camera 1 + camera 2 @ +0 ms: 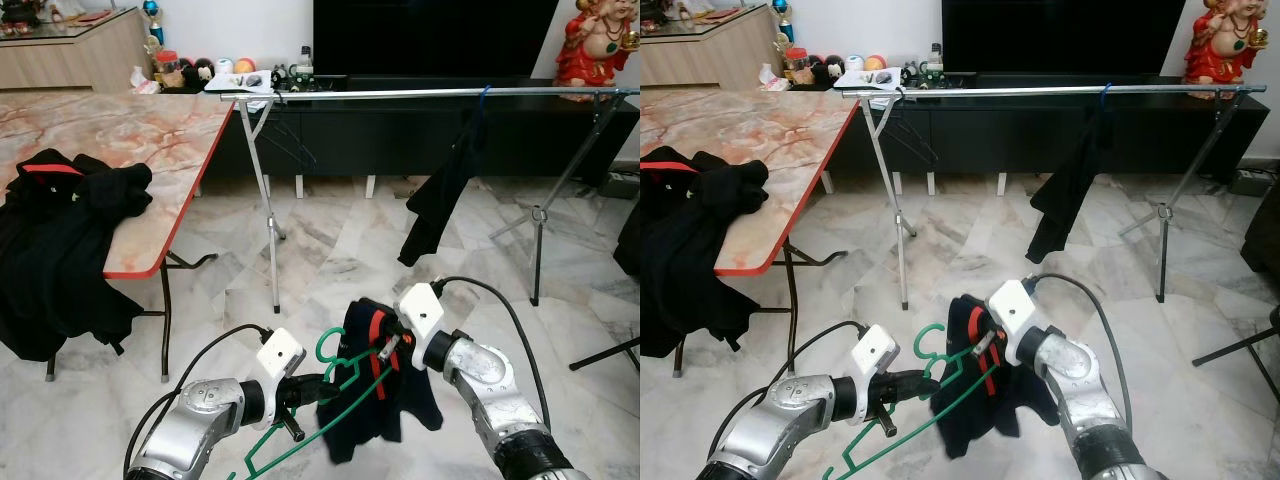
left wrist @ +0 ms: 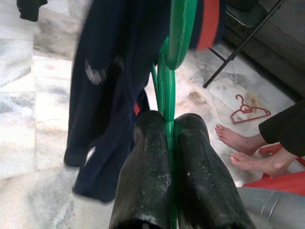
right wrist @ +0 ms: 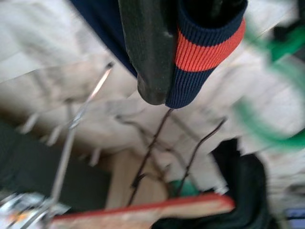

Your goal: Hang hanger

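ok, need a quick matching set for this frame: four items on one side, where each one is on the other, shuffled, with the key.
Items:
1. green hanger
2. navy garment with red stripe
3. black clothes pile
4. dark garment on blue hanger

Places:
A. on the marble-top table
B. hanging from the metal rail
C. pinched by the left gripper
D. held up by the right gripper

Pairs: 1-C, 2-D, 3-A, 4-B
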{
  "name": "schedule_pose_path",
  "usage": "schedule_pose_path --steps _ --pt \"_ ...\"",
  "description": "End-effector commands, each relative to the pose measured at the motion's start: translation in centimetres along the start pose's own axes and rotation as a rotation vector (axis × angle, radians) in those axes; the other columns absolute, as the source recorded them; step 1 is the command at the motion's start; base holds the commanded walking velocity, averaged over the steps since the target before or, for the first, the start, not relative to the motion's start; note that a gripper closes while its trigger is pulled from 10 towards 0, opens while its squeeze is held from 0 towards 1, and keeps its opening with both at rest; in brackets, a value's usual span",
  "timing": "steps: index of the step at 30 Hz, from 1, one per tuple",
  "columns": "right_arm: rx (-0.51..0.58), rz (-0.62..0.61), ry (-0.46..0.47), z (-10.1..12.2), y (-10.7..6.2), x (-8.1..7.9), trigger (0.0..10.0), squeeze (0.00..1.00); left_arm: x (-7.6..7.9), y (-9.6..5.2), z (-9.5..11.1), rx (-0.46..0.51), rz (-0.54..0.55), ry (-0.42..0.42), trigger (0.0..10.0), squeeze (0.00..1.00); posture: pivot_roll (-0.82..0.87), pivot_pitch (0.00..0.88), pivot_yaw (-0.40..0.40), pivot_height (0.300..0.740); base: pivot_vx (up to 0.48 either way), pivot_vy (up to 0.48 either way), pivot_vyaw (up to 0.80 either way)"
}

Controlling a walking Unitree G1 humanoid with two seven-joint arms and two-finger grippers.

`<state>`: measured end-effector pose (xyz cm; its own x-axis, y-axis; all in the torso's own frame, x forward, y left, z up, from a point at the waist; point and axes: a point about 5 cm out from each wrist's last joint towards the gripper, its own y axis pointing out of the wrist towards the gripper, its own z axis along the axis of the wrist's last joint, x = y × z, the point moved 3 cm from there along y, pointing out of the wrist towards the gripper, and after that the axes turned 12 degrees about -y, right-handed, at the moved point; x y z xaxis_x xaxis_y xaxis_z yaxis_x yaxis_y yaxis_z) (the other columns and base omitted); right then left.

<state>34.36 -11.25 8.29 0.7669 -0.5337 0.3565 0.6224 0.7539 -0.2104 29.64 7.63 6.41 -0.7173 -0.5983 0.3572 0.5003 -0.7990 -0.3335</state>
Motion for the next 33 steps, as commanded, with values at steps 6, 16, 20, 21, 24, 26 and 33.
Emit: schedule_pose_path --steps 6,16,20,21,24,26,33 --pt "-0.171 -0.116 -0.024 -1.8 0.2 0.9 10.0 0.00 -1.2 0.0 0.7 0.028 0.091 0.032 10.0 0.00 0.14 0.045 0.012 0.740 0.000 0.000 0.00" --pt "-0.248 -0.326 -0.002 -2.3 -0.2 3.3 10.0 0.00 -1.5 0.0 0.8 0.043 0.111 0.026 10.0 0.00 0.15 0.047 0.010 0.740 0.000 0.000 0.00" --pt "-0.066 -0.182 -0.012 0.3 1.2 1.5 10.0 0.00 -1.3 0.1 0.7 0.041 0.099 0.020 10.0 0.00 0.15 0.047 0.010 0.740 0.000 0.000 0.00" --pt "-0.033 -0.148 -0.019 0.8 1.3 1.0 10.0 0.00 -1.3 0.1 0.7 0.041 0.098 0.020 10.0 0.00 0.15 0.047 0.010 0.740 0.000 0.000 0.00" --pt "0.065 -0.016 -0.007 2.2 1.6 -0.9 10.0 0.00 -1.2 0.1 0.7 0.043 0.095 0.019 10.0 0.00 0.15 0.047 0.010 0.740 0.000 0.000 0.00" --pt "0.107 0.047 0.008 2.9 1.5 -1.6 10.0 0.00 -1.2 0.2 0.7 0.045 0.092 0.018 10.0 0.00 0.15 0.048 0.008 0.740 0.000 0.000 0.00" --pt "0.123 0.120 0.040 2.9 0.0 -1.6 10.0 0.00 -1.0 0.3 0.8 0.053 0.081 0.014 10.0 0.00 0.14 0.050 0.010 0.740 0.000 0.000 0.00"
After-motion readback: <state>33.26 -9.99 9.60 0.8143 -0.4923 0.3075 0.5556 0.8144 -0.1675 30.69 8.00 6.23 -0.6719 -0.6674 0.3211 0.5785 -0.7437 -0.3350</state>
